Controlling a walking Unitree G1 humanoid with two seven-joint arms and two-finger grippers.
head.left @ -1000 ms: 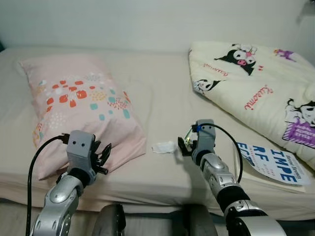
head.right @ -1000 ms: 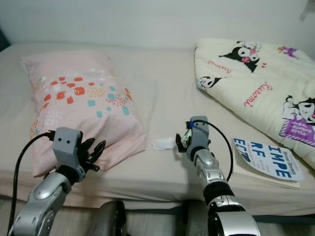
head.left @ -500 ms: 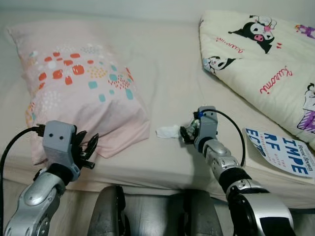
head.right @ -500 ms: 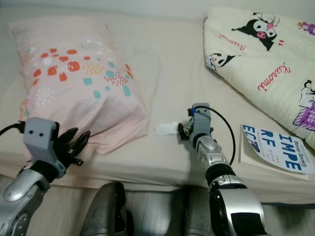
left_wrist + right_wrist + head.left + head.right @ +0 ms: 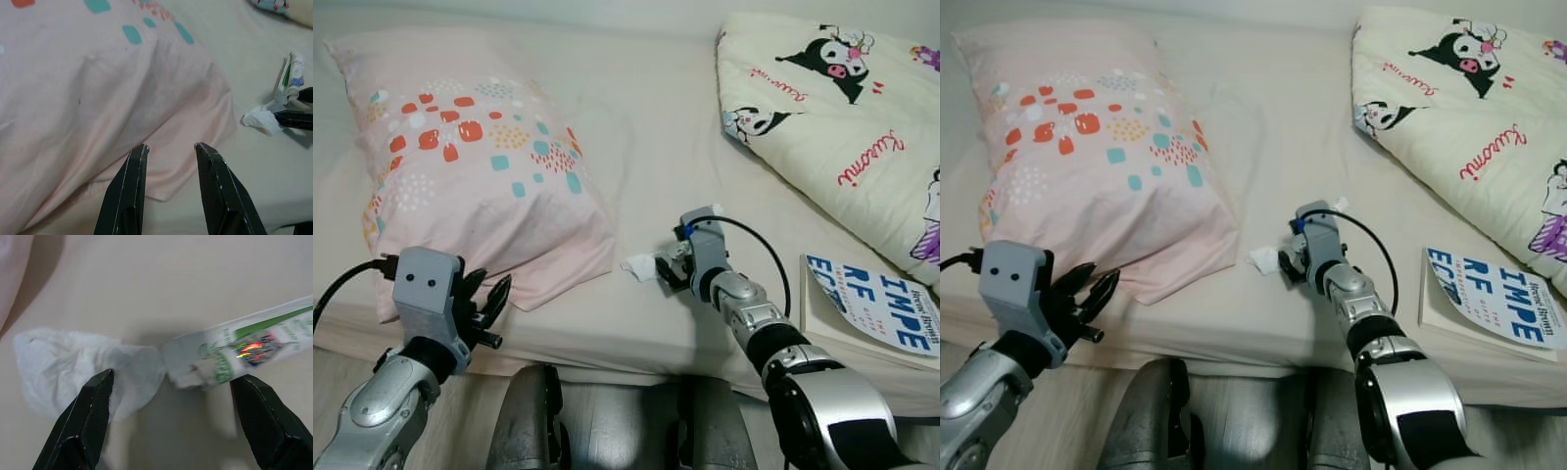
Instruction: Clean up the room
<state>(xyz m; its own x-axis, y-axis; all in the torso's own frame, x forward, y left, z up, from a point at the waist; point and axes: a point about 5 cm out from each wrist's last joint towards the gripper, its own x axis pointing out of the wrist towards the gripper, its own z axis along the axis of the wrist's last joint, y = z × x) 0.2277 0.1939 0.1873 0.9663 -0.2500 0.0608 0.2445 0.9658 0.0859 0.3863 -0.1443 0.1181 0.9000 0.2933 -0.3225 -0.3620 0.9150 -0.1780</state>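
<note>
A crumpled white tissue (image 5: 639, 266) lies on the beige bed (image 5: 646, 127), just off the pink pillow's corner. In the right wrist view the tissue (image 5: 83, 367) touches a small white wrapper with green print (image 5: 239, 342). My right gripper (image 5: 664, 272) is low over the sheet and open. Its fingertips (image 5: 93, 401) stand on either side of tissue and wrapper, holding nothing. My left gripper (image 5: 491, 304) hovers open at the bed's front edge. Its fingers (image 5: 132, 171) point at the pillow's (image 5: 98, 88) lower corner.
A pink pillow with coloured spots (image 5: 470, 186) lies on the left of the bed. A cream cartoon-print quilt (image 5: 842, 127) is heaped on the right. A white and blue book (image 5: 881, 304) lies near the front right edge. Bare sheet lies between pillow and quilt.
The camera has dipped and moved closer. My right gripper has reached left up to the tissue, which now sits between its open fingers. The left arm has barely moved.
</note>
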